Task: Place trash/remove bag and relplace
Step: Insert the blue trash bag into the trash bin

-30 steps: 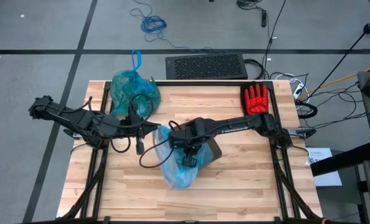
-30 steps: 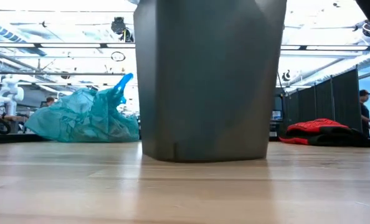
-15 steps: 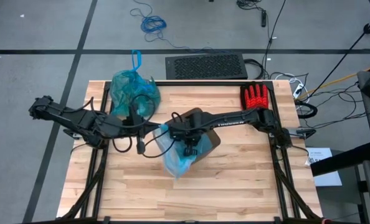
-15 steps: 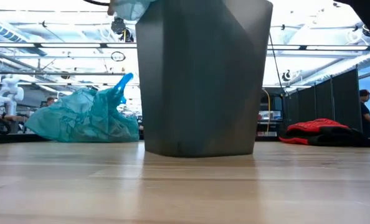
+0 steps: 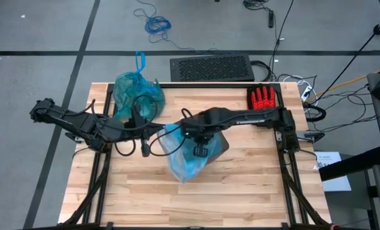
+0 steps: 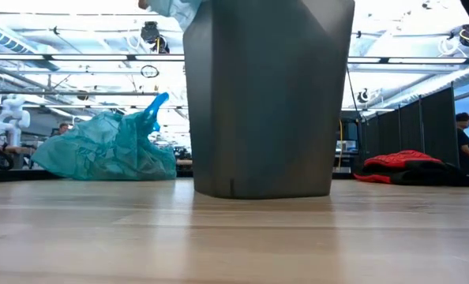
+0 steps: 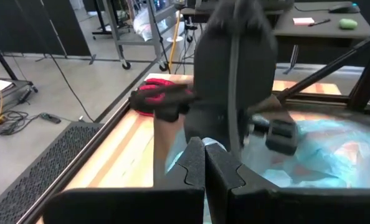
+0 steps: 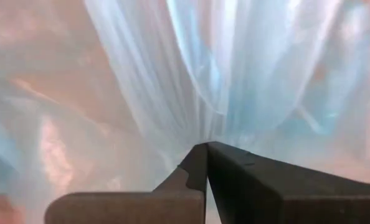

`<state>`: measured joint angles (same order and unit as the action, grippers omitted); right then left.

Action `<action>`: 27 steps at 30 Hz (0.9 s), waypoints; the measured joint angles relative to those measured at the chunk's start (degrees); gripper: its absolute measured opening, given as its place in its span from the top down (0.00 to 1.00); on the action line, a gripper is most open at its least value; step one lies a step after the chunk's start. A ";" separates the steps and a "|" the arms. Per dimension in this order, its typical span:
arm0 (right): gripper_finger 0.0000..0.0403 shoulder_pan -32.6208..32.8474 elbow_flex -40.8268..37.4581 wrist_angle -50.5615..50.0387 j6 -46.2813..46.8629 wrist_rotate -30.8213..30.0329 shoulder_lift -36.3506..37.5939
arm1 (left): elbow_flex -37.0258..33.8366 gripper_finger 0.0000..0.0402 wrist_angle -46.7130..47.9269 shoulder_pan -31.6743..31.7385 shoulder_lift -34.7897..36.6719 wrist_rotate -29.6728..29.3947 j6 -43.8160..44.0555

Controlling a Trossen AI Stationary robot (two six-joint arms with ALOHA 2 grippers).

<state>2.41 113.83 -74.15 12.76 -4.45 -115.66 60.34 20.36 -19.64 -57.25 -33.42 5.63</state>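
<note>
A pale sky-blue plastic bag (image 5: 185, 160) lies draped over the left and near side of a grey bin (image 5: 219, 144) that stands at the table's middle. My left gripper (image 5: 164, 132) is shut at the bag's far-left corner. My right gripper (image 5: 198, 151) points down over the bin, shut on the bag's middle. The teal-green bag (image 5: 136, 93), bunched and knotted, rests on the table at the far left. No trash is in view. My left gripper pinches the pale blue bag's far-left edge (image 7: 220, 148) between its shut fingers (image 7: 203, 167). It comes in nearly level from the table's left. My right arm hides the plastic beyond. My right gripper pinches a gathered bunch of the pale blue plastic (image 8: 205, 132) between its two fingers, from above, pointing down. Folds fan out taut from the fingertips (image 8: 197, 163), and the bag hangs around them over the bin.
A red glove (image 5: 262, 99) lies at the table's far right. In the low view the bin (image 6: 266, 95) fills the middle, with the teal-green bag (image 6: 108, 150) to its left and the glove (image 6: 400, 166) to its right. A person stands in the room beyond.
My right gripper has risen a little and gone toward the table's far right with the pale blue bag. The bag's near end has been drawn in toward the bin. The bin has slid slightly toward the far edge.
</note>
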 joint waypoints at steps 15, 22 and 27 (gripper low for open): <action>0.84 2.55 0.12 2.56 -4.11 -4.41 4.89 | -0.06 1.00 1.13 0.00 -0.09 -0.81 -0.03; 0.61 4.94 0.14 6.07 -5.98 -4.42 9.00 | -0.11 1.00 1.71 0.00 -0.11 -3.78 -0.07; 0.52 8.36 0.26 11.05 -5.25 -4.00 11.48 | -0.13 1.00 2.18 0.00 -0.13 -4.22 -0.09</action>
<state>10.77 114.09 -63.11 7.51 -8.45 -104.18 60.20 22.54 -19.64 -57.39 -37.64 5.54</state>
